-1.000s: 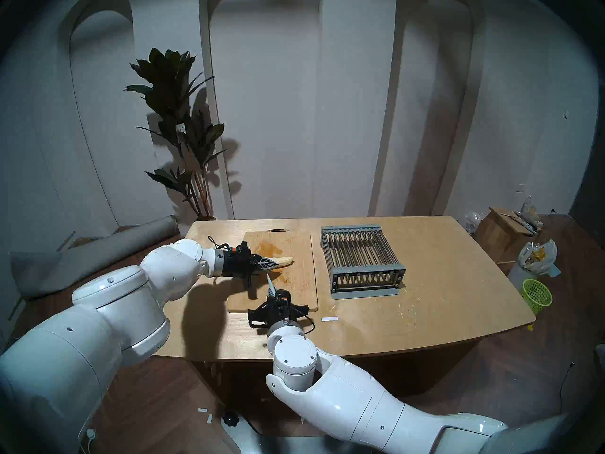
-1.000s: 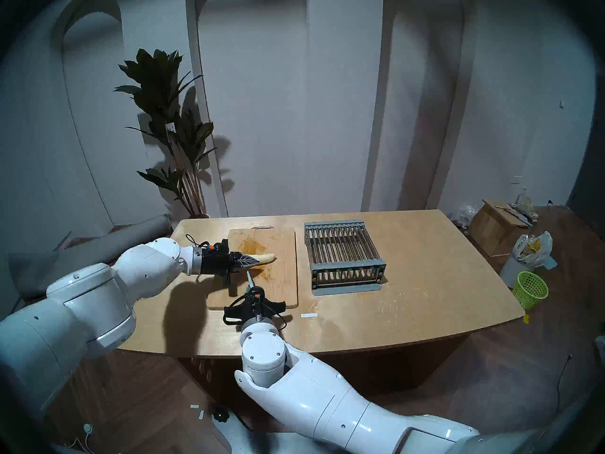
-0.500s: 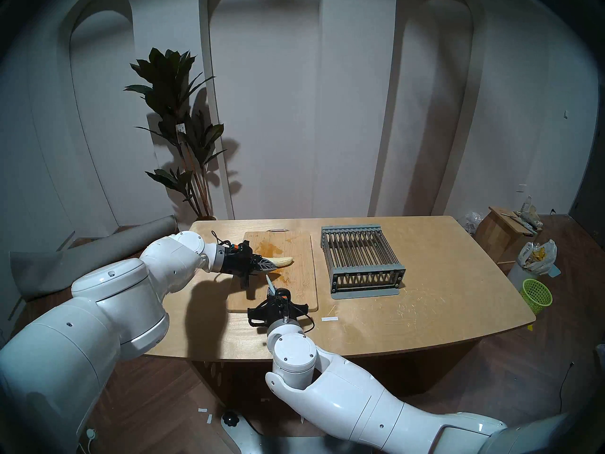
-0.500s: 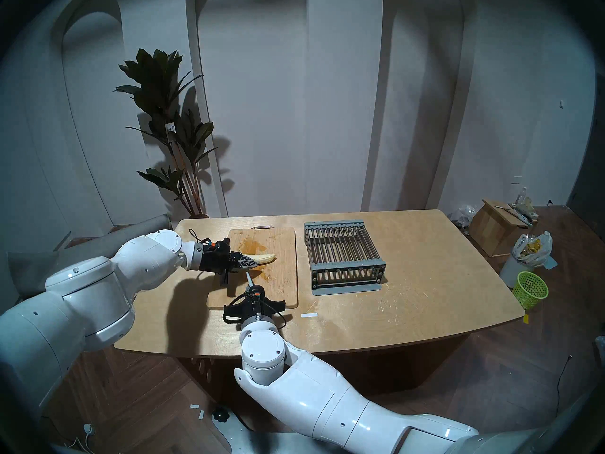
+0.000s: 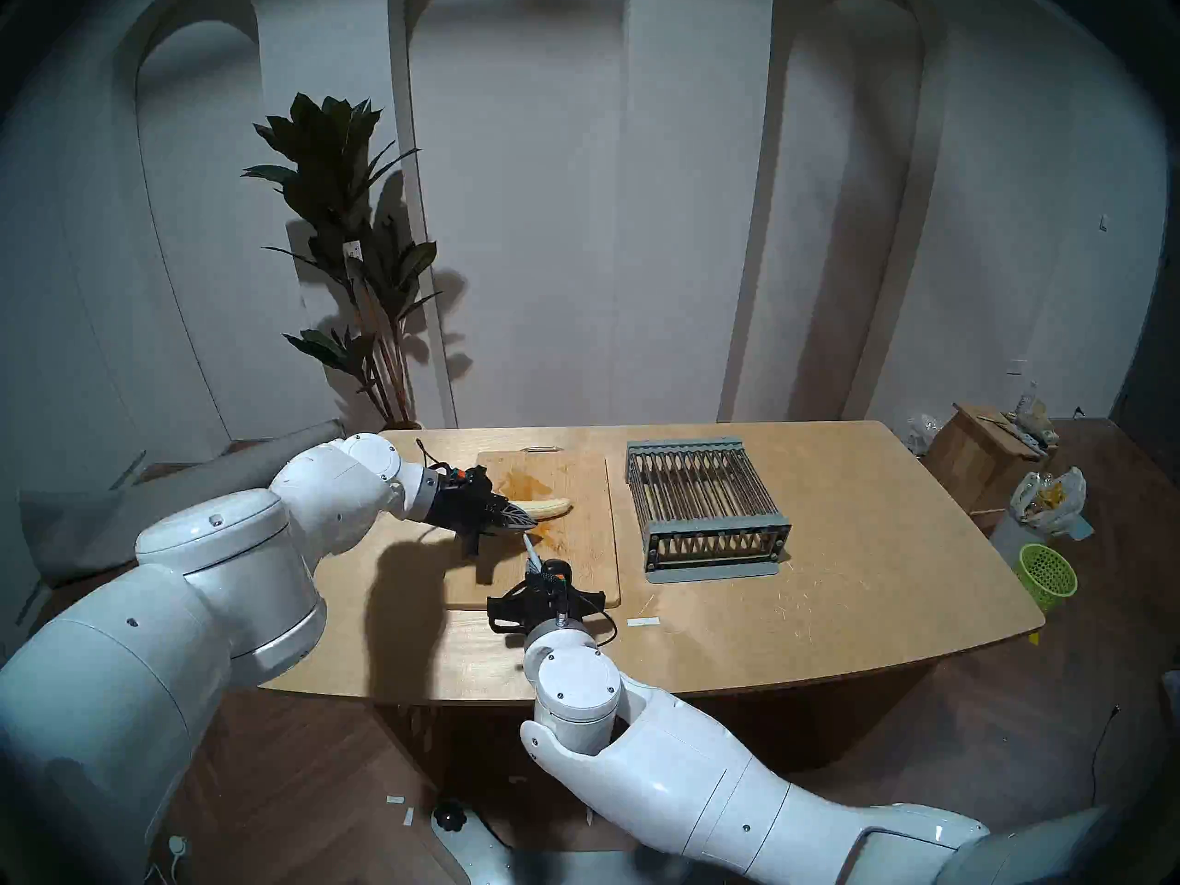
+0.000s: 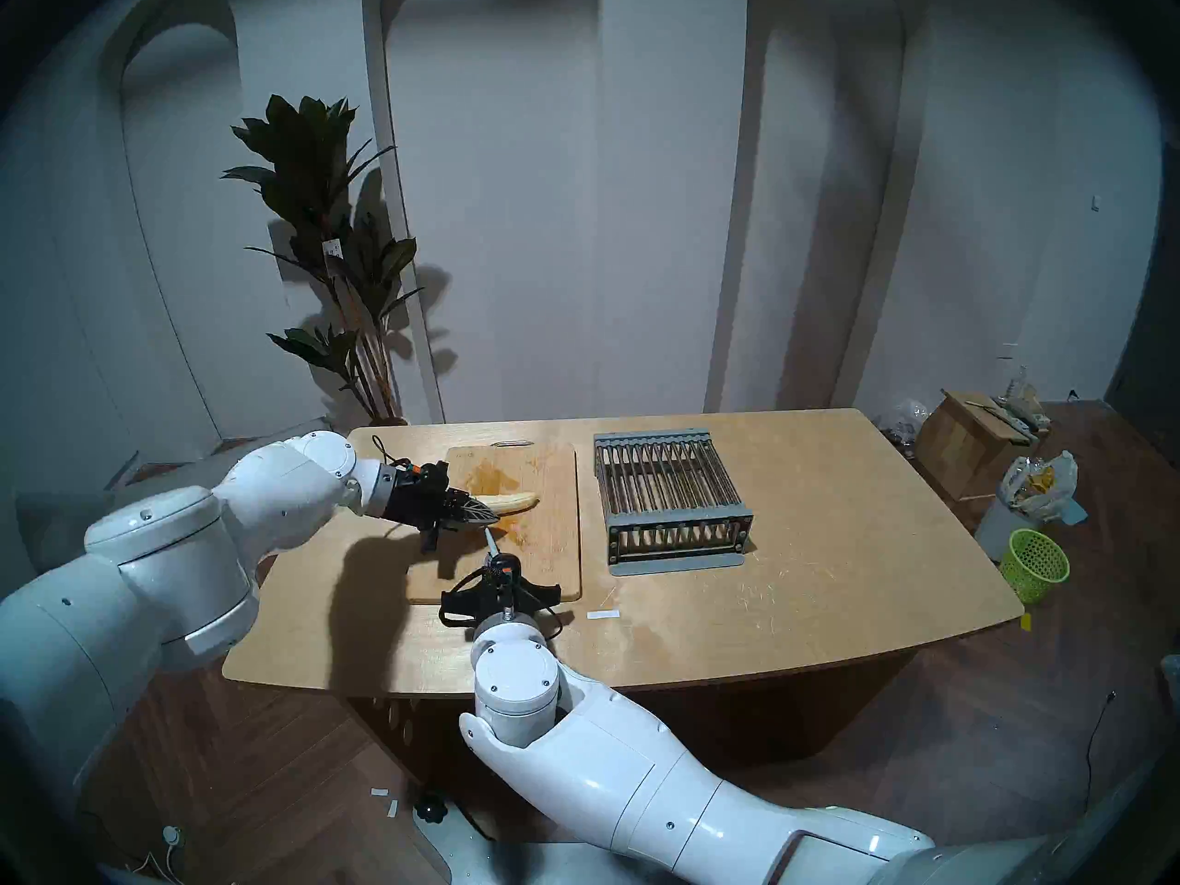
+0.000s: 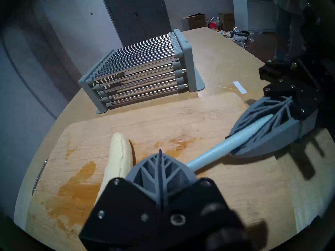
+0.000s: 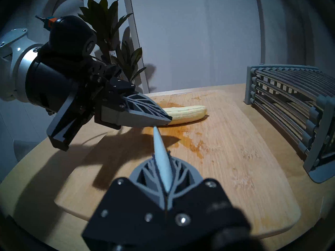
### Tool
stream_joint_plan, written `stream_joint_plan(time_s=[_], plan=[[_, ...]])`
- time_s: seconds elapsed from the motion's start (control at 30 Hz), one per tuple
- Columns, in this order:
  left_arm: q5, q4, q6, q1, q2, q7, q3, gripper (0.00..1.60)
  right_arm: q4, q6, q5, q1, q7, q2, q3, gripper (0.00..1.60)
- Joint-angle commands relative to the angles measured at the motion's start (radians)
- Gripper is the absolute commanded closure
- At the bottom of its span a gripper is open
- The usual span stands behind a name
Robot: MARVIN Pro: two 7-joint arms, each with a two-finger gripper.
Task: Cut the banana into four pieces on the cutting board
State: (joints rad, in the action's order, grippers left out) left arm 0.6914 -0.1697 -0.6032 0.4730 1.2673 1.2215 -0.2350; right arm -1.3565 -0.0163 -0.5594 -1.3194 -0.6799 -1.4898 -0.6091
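Observation:
The peeled pale banana (image 5: 550, 508) (image 8: 188, 112) lies whole across the bamboo cutting board (image 5: 578, 567) (image 7: 181, 122), beside an orange-brown stain. My left gripper (image 5: 527, 520) (image 7: 160, 152) is shut with nothing between its fingers. It angles down at the banana's left end, on its near side, and hides that end in the head views. My right gripper (image 5: 531, 566) (image 8: 159, 155) is shut on a pale blue-grey knife (image 5: 527, 545) (image 7: 217, 151). The knife points away from me, its tip just short of the left fingertips and the banana.
A grey slatted metal rack (image 5: 702, 507) stands right of the board. A white strip of tape (image 5: 642, 621) lies near the board's front right corner. A green basket (image 5: 1047, 574) and bags sit on the floor past the table's right edge.
My left wrist has turned slightly, and its shut fingers still tilt down at the banana's left end. The right gripper with the knife has edged slightly right. The banana has not moved.

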Motion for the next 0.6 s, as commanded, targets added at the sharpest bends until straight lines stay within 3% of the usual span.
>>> stream_joint_plan(time_s=[0.0,0.4,0.57], plan=[[-0.004,-0.006,0.019,0.023,0.014,0.061,0.012,1.60,-0.031,-0.014,0.004,0.042,-0.014,0.001,-0.039,1.60],[-0.015,-0.013,0.037,0.036,-0.004,0.117,0.034,1.60,-0.030,-0.005,-0.002,0.049,-0.021,-0.006,-0.039,1.60],[0.020,-0.012,0.043,0.021,-0.016,0.112,0.006,1.60,-0.031,-0.001,-0.002,0.052,-0.020,-0.010,-0.036,1.60]])
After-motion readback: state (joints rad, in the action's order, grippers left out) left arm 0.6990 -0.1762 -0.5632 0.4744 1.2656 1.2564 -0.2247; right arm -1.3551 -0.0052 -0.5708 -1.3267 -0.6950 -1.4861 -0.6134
